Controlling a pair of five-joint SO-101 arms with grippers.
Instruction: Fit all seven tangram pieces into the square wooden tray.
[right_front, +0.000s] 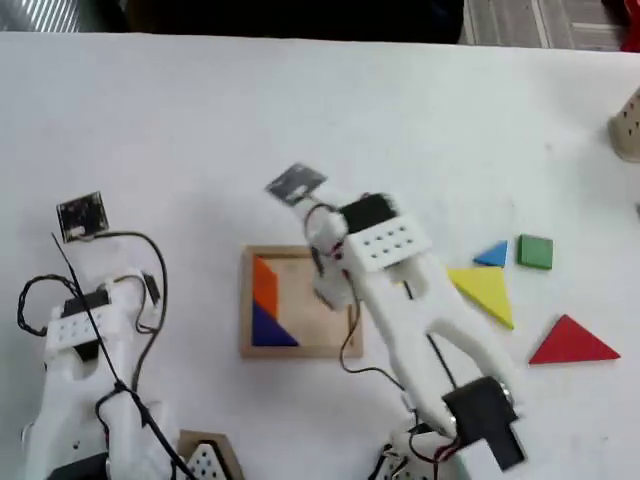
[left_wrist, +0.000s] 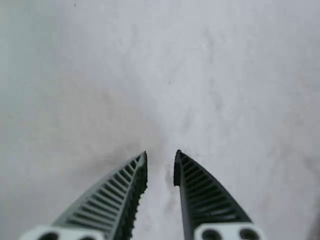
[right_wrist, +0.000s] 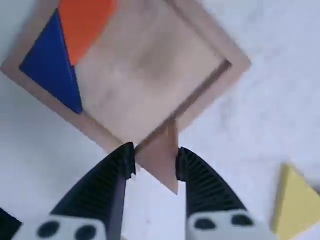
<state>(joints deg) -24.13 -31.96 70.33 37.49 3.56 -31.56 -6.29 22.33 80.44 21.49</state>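
Fingers of the right gripper are closed to a narrow gap on a tan piece. It is wood-coloured and pinched from both sides, with one sharp corner pointing back toward the wrist. Its far end overlaps the near corner of the square wooden tray; whether it touches the rim, I cannot tell. The left gripper hangs over the bare white table, its tips slightly parted with nothing between them.

Two pieces lie inside the tray, an orange piece and a blue triangle. They touch each other and sit against one side wall, and the rest of the floor is bare wood.

The high view adds the loose pieces. With the right arm stretched over the tray, four of them lie on the table beyond it: a yellow triangle nearest the arm, a small blue triangle touching its upper edge, a green square just beside that, and a red triangle apart from the other three. One held, two placed and four loose make seven. The wrist view, in turn, supplies the grip, which the arm covers from above.
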